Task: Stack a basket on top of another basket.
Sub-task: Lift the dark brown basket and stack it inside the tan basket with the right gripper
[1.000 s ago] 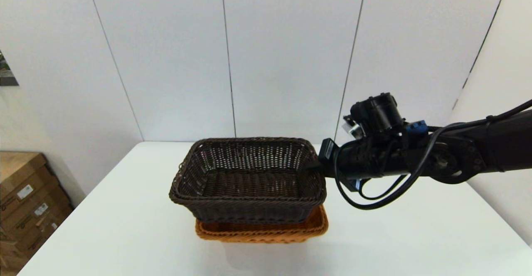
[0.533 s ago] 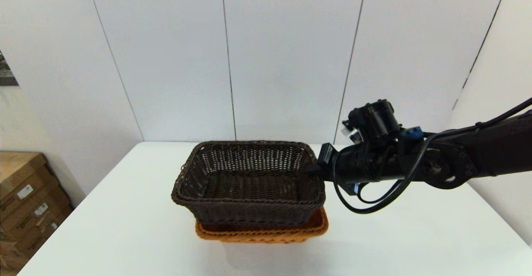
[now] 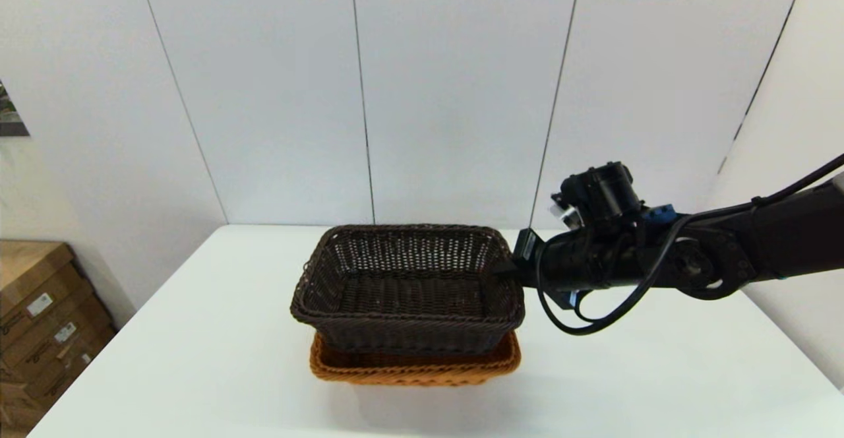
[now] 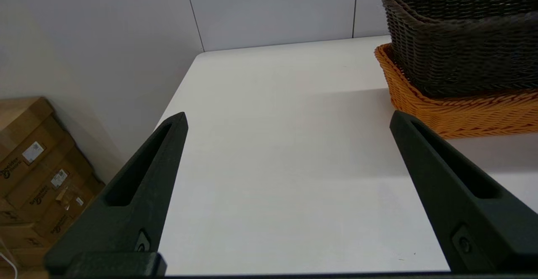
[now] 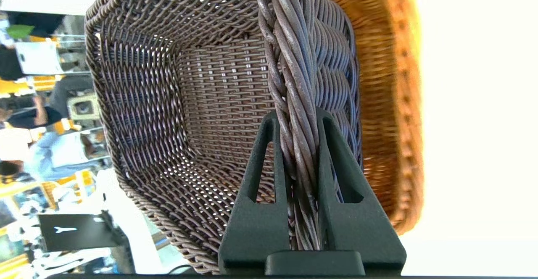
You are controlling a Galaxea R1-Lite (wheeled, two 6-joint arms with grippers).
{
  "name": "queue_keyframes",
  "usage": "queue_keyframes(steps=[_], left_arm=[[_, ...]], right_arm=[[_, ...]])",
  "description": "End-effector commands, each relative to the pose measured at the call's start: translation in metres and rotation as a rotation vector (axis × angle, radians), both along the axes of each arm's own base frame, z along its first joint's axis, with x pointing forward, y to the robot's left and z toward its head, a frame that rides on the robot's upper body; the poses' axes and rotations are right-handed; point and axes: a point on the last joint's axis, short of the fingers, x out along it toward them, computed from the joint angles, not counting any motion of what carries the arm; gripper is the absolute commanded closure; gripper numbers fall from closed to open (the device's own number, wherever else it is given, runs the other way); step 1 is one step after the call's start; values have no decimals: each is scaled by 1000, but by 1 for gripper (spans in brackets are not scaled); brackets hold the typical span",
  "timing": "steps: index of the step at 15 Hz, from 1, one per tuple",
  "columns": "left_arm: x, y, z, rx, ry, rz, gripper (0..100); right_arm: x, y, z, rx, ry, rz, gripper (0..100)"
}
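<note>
The dark brown basket (image 3: 407, 289) sits partly inside the orange-tan basket (image 3: 415, 365) at the table's middle, held a little above it. My right gripper (image 3: 504, 268) reaches in from the right and is shut on the dark basket's right braided rim (image 5: 294, 81), which runs between the two fingers (image 5: 260, 161). In the right wrist view the orange-tan basket (image 5: 391, 102) shows beyond the dark one. My left gripper (image 4: 288, 119) hangs open over bare table, apart from both baskets; the dark basket (image 4: 462, 31) and the orange-tan basket (image 4: 454, 106) show at its side.
The white table (image 3: 198, 359) has open surface on the left and in front of the baskets. Cardboard boxes (image 3: 39, 319) stand on the floor off the table's left edge. A white panelled wall rises behind the table.
The right arm has carried the dark basket a little to the right and lower, so it lines up better over the orange-tan basket. The grip on the rim is unchanged.
</note>
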Motion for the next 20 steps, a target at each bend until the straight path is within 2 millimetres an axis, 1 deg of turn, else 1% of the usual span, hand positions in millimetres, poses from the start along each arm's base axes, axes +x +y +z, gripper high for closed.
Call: queue_keyframes(steps=[1,10,13,20], left_arm=[[0,0,0,3,2,1,0],[0,0,0,6,2,-2,0],[0,0,0,6,1,-2,0],[0,0,0,6,2,0,0]], right_arm=[[2,-7,1,4,-1,-19,100],[-1,-4,-2,12,11,12,100],[-3,1,-1,14,8,26,100],[-7,5,-5,17,1,41,100]])
